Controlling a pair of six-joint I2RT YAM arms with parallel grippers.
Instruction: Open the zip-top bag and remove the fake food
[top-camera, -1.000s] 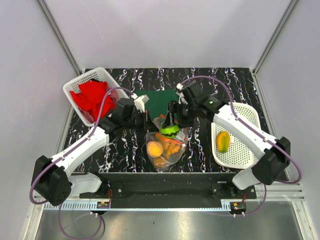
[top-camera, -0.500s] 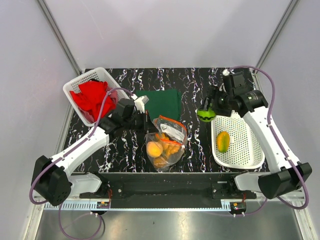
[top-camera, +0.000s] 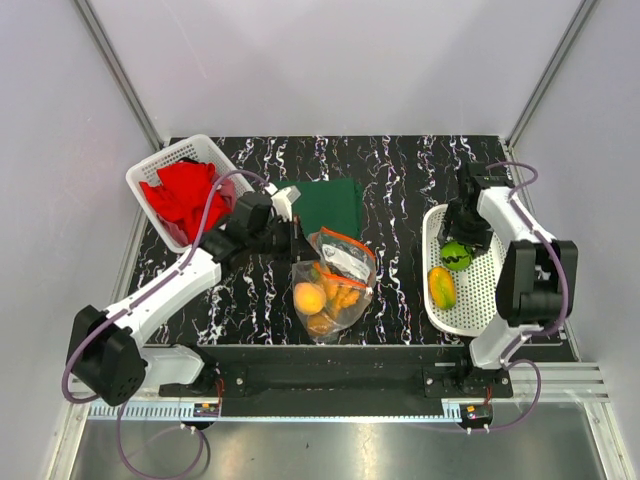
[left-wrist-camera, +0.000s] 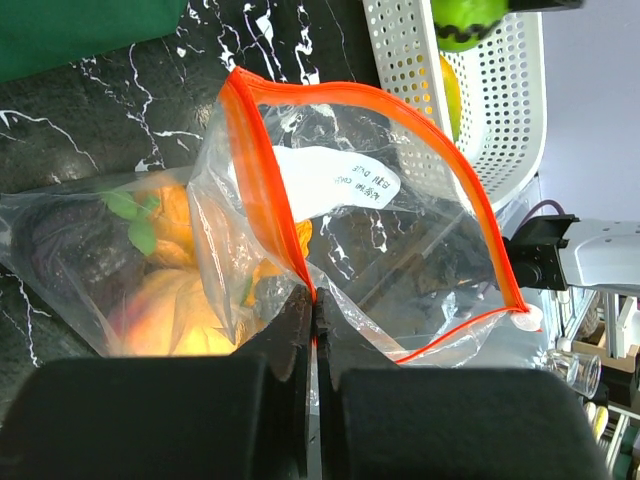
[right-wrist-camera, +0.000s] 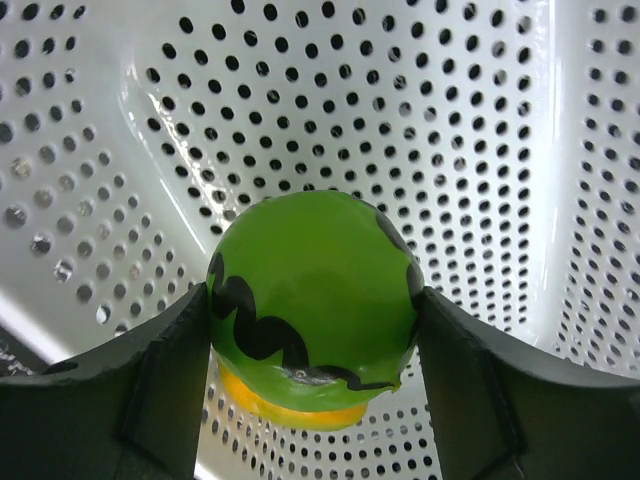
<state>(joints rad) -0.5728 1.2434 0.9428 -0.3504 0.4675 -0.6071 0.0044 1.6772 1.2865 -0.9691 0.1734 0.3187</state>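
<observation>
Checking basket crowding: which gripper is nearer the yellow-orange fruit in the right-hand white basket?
Right. The right gripper holds the green fruit right beside the yellow-orange fruit inside the basket; the left gripper is far off to the left, pinching the rim of the zip-top bag.

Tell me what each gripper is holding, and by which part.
Left gripper pinches the zip-top bag by its orange zip strip. Right gripper clamps the green fake fruit across its sides, over the white basket.
</observation>
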